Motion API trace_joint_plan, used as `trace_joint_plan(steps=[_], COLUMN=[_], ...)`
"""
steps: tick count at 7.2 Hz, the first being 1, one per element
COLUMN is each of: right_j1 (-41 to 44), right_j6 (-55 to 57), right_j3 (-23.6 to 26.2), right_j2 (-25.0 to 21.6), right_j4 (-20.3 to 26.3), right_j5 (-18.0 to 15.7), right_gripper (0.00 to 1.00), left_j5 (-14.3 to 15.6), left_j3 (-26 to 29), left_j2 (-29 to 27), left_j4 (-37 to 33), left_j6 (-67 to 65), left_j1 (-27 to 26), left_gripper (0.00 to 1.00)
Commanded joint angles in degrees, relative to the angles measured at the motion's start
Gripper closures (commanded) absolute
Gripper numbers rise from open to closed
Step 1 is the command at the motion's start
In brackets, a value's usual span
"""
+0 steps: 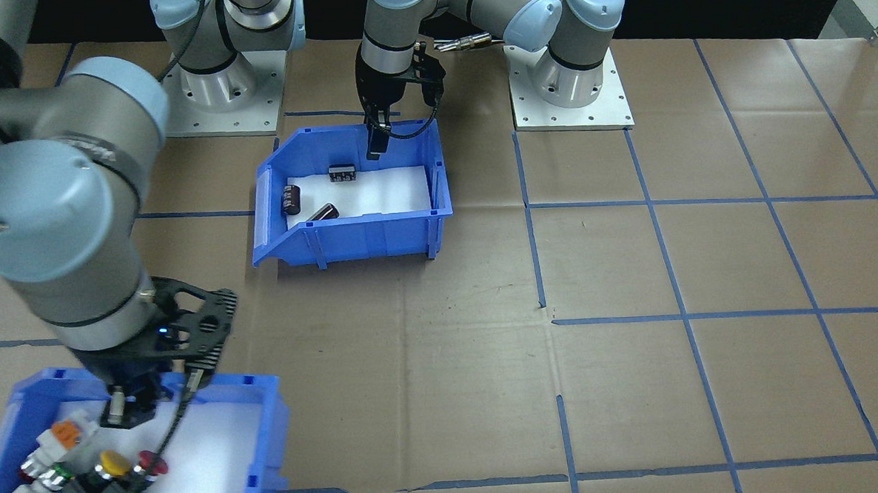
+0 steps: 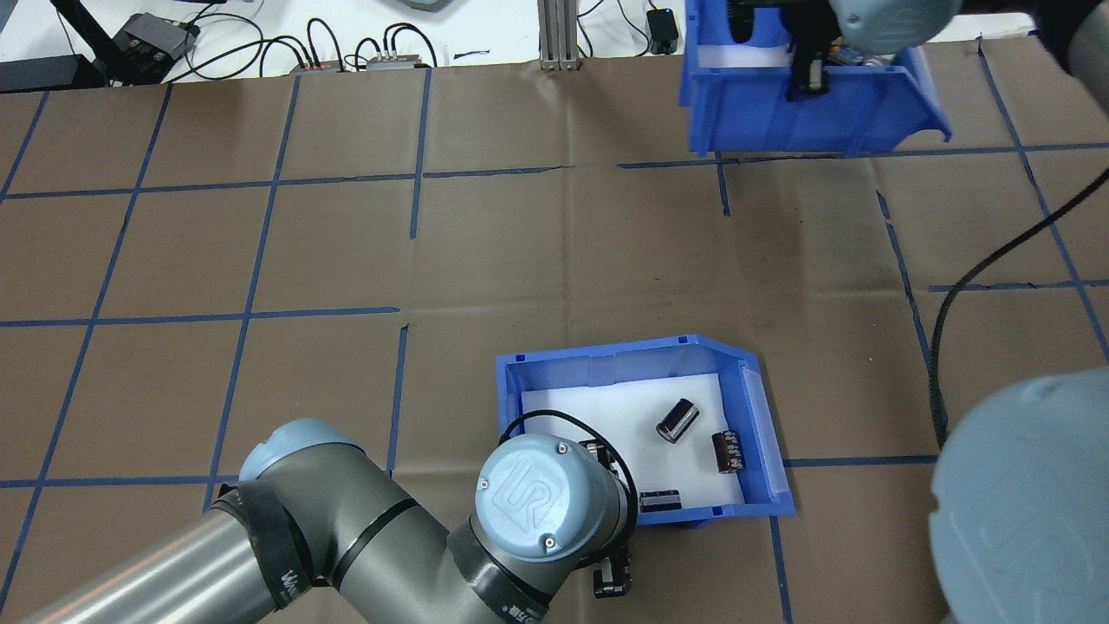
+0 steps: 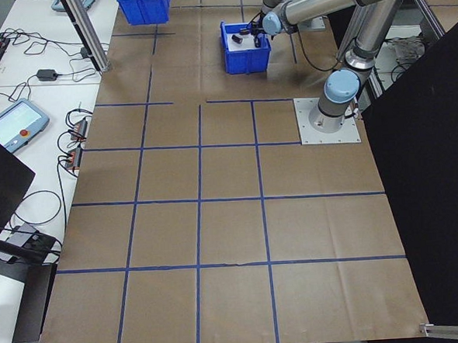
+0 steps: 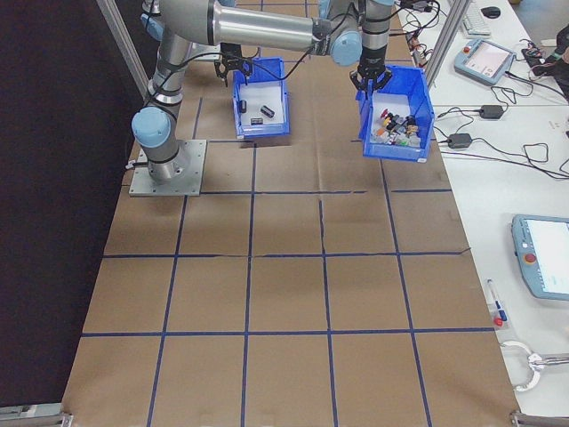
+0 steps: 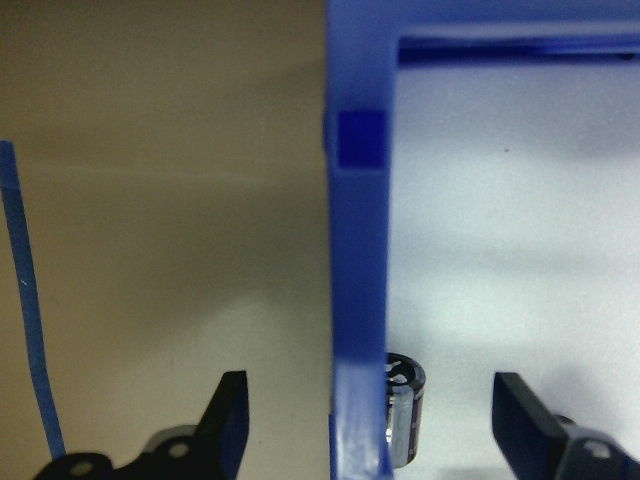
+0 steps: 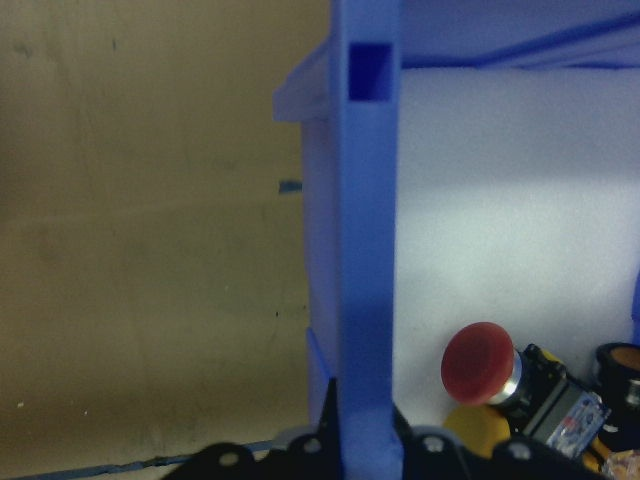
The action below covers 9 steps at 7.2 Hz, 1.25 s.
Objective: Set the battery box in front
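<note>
blue plastic divides the left wrist view: the wall of the battery box [image 5: 358,300] runs straight up between the left arm's fingers [image 5: 228,420], which stand apart, one finger outside the wall over the brown worktop [image 5: 160,250], the other inside over the white liner. neither finger visibly touches the wall. one dark cell [image 5: 403,405] lies just inside the wall, between the two fingers. seen from the front-facing camera, the left fingers [image 1: 377,134] hang over the box's rear rim, with three dark cells [image 1: 321,211] scattered on the liner beyond them, toward the sloped low side. the box sits on the worktop close to the robot's two bases. well apart from it, at the worktop's edge, the right arm's fingers [image 1: 131,408] are clamped on the wall of a second blue bin [image 1: 261,425] holding coloured push buttons [image 6: 482,362]; in the right wrist view that wall runs up from between the pinched fingers, the red button just inside it. blue tape lines [image 1: 669,266] grid the worktop.
</note>
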Motion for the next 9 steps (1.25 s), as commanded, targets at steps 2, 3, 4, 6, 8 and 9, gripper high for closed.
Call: trace_joint_plan(steps=[2,3,4,6,8,9], right_j1=[-13.15,-16.05,-18.43,-21.88,-21.88,-21.88], right_j6=[-17.71,-20.90,-24.32,-30.05,-30.42,-30.42], right_j3=[16.81,24.36,30.70,43.38,44.12,44.12], right_j2=[-10.57,-14.17,-16.99,-26.12,-28.36,-28.36], right_j4=[-9.06,-14.15,-18.81,-22.72,-21.85,-21.76], right_j5=[2.59,4.61,5.32,7.53,6.82,6.82], right_gripper=[1.00,1.00,1.00,1.00,1.00,1.00], left_j5=[0.09,0.26,5.22,10.54,9.76,9.23], left_j3=[0.05,0.05,0.13,0.13,-0.04,-0.04], left_j2=[-0.48,0.04,1.27,3.03,6.36,6.81], left_j4=[4.09,4.28,4.20,3.84,3.14,3.05], left_j6=[0.13,0.39,1.18,6.69,16.42,21.09], left_j1=[-0.28,-0.28,-0.45,1.20,11.96,16.81], left_gripper=[1.00,1.00,1.00,1.00,1.00,1.00])
